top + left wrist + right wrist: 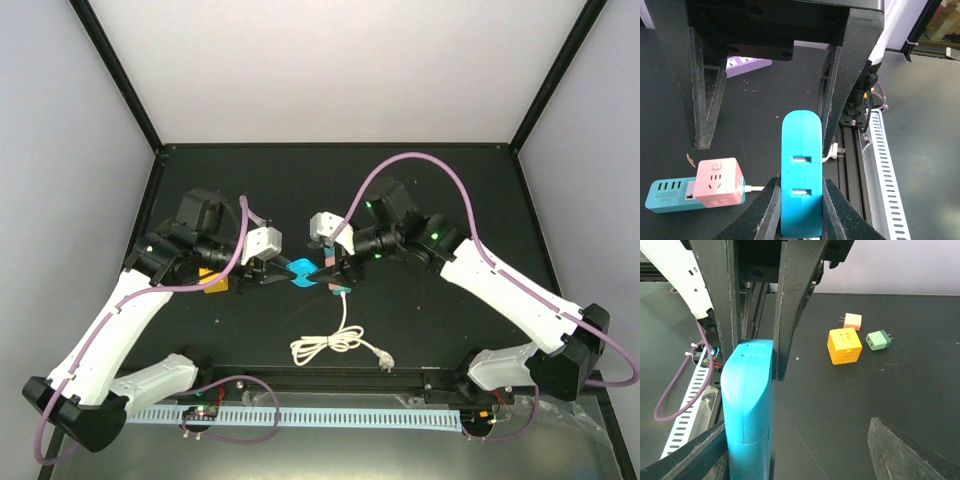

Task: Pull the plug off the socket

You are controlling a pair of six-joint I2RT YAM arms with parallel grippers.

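A blue adapter block with two slots in its face is held above the table. My left gripper is shut on its sides. In the right wrist view the block rests against my right gripper's left finger. My right gripper is open wide around it, with the other finger far off. In the top view both grippers meet at the block in mid-table. A pink cube socket is plugged into a teal power strip on the table below.
A white cable lies coiled near the front edge, its plug free. A yellow cube, a small pink plug and a green plug lie together on the mat. A purple power strip lies farther off.
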